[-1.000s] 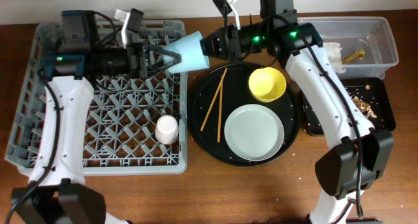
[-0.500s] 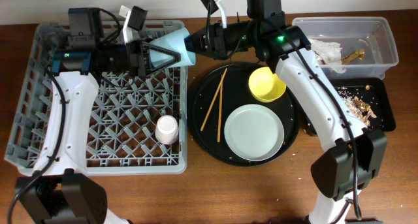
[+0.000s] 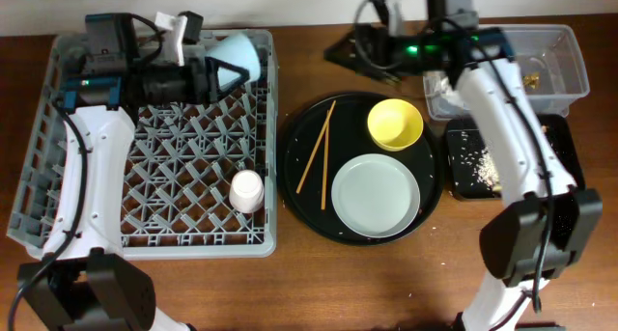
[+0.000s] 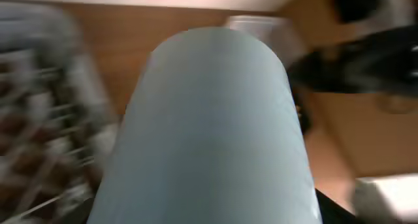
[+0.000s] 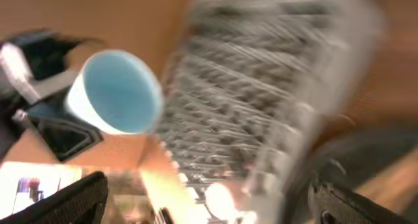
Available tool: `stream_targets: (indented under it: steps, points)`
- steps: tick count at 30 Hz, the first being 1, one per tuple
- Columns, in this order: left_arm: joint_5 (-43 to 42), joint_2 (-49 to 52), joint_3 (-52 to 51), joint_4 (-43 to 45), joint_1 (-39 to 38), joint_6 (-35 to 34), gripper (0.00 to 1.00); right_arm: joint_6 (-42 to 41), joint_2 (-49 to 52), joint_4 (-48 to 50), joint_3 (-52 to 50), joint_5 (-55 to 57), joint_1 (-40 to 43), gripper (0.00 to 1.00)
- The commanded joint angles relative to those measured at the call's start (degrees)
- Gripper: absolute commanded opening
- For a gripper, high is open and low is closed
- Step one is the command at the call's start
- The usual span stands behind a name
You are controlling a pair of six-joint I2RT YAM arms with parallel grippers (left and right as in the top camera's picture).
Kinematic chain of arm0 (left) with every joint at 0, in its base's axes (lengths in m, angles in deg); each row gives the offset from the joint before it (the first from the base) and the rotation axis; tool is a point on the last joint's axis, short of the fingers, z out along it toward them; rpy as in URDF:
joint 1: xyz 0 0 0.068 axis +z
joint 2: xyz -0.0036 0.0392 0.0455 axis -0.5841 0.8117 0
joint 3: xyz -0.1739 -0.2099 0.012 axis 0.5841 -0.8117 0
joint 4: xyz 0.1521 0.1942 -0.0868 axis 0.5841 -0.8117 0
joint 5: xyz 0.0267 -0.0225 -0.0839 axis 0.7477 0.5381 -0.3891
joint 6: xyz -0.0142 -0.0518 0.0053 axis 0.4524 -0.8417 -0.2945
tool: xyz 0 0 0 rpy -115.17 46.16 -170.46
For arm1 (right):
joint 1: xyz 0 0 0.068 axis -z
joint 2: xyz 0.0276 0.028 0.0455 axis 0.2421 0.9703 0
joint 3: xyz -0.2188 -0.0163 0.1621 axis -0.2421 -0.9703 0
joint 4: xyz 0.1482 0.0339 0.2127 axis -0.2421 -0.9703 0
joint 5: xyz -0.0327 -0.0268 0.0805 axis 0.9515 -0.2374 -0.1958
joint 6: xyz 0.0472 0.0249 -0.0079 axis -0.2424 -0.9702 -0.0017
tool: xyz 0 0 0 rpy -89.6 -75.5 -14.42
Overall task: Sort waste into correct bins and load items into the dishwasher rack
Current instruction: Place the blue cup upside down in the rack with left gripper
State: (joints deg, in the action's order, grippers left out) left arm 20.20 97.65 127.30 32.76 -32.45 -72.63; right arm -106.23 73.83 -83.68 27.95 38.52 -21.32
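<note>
My left gripper (image 3: pixel 224 75) is shut on the light-blue cup (image 3: pixel 239 53), holding it on its side over the far right corner of the grey dishwasher rack (image 3: pixel 58 177). The cup (image 4: pixel 209 119) fills the left wrist view and hides the fingers. My right gripper (image 3: pixel 344 53) stands open and empty to the right of the rack, behind the round black tray. Its wrist view shows the cup's mouth (image 5: pixel 117 90) and the blurred rack (image 5: pixel 274 87). A pink-white cup (image 3: pixel 247 191) sits in the rack. Chopsticks (image 3: pixel 317 146), yellow bowl (image 3: pixel 395 124) and grey plate (image 3: pixel 376 196) lie on the round tray.
The round black tray (image 3: pixel 294 191) lies right of the rack. A clear tub (image 3: pixel 570 56) holding a gold wrapper (image 3: pixel 530 77) stands at the back right. In front of it is a shallow black tray (image 3: pixel 570 162) with scattered scraps (image 3: pixel 483 162). The right arm crosses over both.
The right gripper let go of the blue cup and drew back to the right. The left gripper closed on the cup and carried it left over the rack.
</note>
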Motion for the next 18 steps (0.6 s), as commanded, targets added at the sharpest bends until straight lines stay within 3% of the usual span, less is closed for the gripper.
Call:
stream_targets:
  steps: [1, 2, 4, 8, 14, 16, 18]
  points:
    - [36.8, 0.1, 0.4, -4.7, -5.2, 0.7, 0.56, 2.9, -0.4, -8.9, -0.1, 19.1, 3.2, 0.99]
    - [45.1, 0.2, 0.4, -5.8, -8.0, 0.7, 0.57, 2.9, -0.4, -11.5, -0.1, 23.2, 3.5, 0.99]
    - [52.7, 0.5, 0.4, -9.4, -12.8, 0.2, 0.57, 2.9, -0.4, -15.1, -0.1, 26.5, 3.5, 0.98]
    - [52.4, 7.6, 0.4, -17.2, -16.9, -1.0, 0.57, 4.2, -0.3, -18.2, -0.1, 27.1, 3.5, 0.98]
    - [50.9, 15.3, 0.4, -17.6, -17.4, -1.0, 0.57, 4.2, -0.3, -20.1, -0.1, 28.1, 3.5, 0.98]
    - [51.3, 16.9, 0.4, -17.3, -17.4, -1.0, 0.76, 4.2, -0.3, -20.2, -0.1, 28.1, 3.5, 0.99]
    - [51.6, 16.8, 1.8, -17.3, -17.4, -1.0, 0.81, 4.5, -0.3, -20.8, -0.1, 28.1, 3.5, 0.98]
